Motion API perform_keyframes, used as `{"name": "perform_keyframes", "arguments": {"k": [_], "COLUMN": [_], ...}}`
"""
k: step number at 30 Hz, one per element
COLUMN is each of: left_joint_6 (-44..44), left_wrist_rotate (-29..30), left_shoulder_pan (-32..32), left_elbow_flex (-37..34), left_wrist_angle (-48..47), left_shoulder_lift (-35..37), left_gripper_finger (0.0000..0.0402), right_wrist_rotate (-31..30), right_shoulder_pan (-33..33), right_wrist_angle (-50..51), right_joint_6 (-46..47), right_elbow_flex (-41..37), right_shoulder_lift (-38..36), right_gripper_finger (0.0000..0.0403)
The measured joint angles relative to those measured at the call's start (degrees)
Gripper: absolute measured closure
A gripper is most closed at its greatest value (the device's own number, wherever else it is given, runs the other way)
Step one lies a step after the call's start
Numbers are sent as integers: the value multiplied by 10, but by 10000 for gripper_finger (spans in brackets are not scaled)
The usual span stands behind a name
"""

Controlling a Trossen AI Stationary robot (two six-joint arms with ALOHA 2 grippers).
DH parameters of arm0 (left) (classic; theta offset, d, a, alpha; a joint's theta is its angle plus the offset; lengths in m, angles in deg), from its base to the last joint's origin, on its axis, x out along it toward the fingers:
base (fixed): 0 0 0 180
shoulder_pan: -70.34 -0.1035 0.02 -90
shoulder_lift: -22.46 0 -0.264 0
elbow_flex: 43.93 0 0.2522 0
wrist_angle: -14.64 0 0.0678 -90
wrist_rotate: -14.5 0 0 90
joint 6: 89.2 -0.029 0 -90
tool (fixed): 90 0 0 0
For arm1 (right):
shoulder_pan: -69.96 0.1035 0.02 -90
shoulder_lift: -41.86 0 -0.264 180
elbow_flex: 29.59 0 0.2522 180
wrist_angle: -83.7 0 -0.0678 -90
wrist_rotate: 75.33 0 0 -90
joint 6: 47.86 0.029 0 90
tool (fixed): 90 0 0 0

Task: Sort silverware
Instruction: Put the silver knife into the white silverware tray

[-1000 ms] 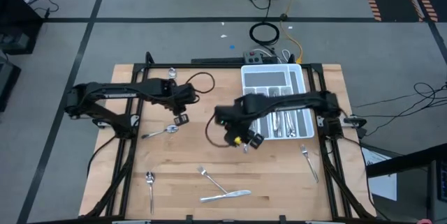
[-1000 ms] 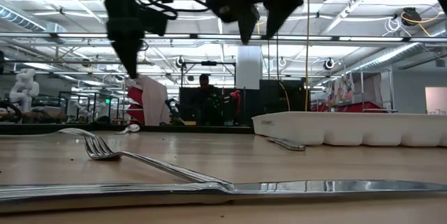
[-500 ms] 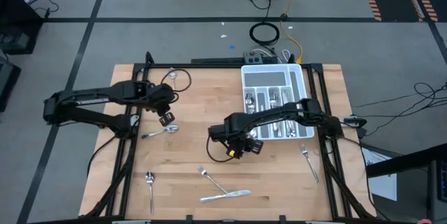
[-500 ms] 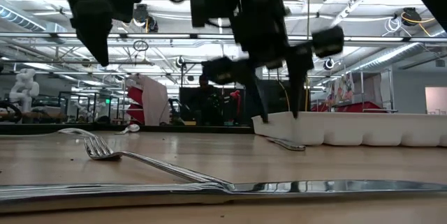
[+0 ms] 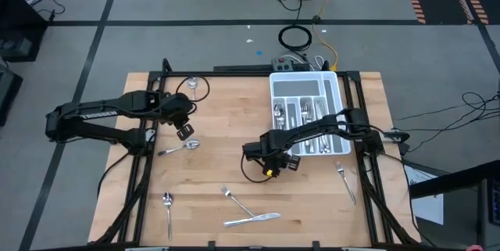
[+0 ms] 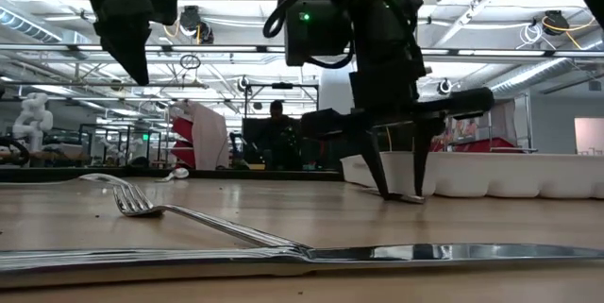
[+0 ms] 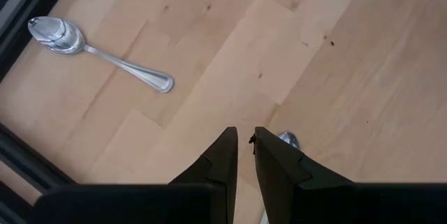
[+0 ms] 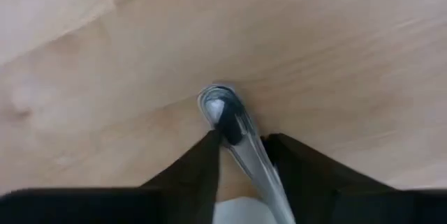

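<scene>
My right gripper (image 5: 270, 168) is down at the table's middle, open. Its fingers (image 6: 377, 166) stand on either side of one slim piece of silverware (image 8: 225, 116) that lies flat on the wood; I see no touch. My left gripper (image 5: 185, 131) hangs partly open above the table's left part, over a spoon (image 5: 181, 147) whose bowl (image 7: 288, 139) peeks past its fingers. Another spoon (image 7: 98, 42) lies toward the far edge. A spoon (image 5: 167, 204), a fork (image 5: 234, 200) and a knife (image 5: 252, 220) lie near the near edge, and a fork (image 5: 346, 181) at the right.
The white tray (image 5: 337, 95) sits at the far right of the table and holds several pieces in its compartments. Black rails (image 5: 148, 165) run along the table's left and right sides. Bare wood lies between the two grippers.
My right gripper has moved from beside the tray toward the near edge and come down to the table, its fingers now astride a piece lying there. My left gripper has drawn back toward the table's left edge and then kept still.
</scene>
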Motion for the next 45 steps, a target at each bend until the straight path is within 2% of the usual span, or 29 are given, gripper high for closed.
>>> {"name": "perform_keyframes", "arguments": {"k": [6,8,16,21,29,33,38,40,42,45], "left_joint_6": [-4,-4,-13,-14,-14,-14,-14,-14,-14,-14], "left_wrist_rotate": [0,0,0,0,-1,0,0,0,0,0], "left_shoulder_pan": [0,0,0,0,0,0,0,0,0,0], "left_elbow_flex": [0,0,0,0,0,0,0,0,0,0], "left_wrist_angle": [-1,-5,-6,-6,-6,-6,-5,-5,-5,-5], "left_shoulder_lift": [0,0,0,0,0,0,0,0,0,0], "left_gripper_finger": [345,345,345,345,345,345,345,345,345,345], "right_wrist_rotate": [3,-3,-27,-29,-48,-136,-156,-186,-237,-279], "right_shoulder_pan": [3,9,24,23,23,34,36,38,41,41], "right_wrist_angle": [-22,-18,-59,-96,-82,-23,44,70,114,214], "right_joint_6": [-60,-63,-32,28,97,84,95,94,95,114], "right_elbow_flex": [-5,3,90,156,237,287,360,383,403,419], "right_shoulder_lift": [-1,-1,11,16,14,14,13,12,11,11], "right_gripper_finger": [368,389,400,400,400,401,402,402,402,402]}}
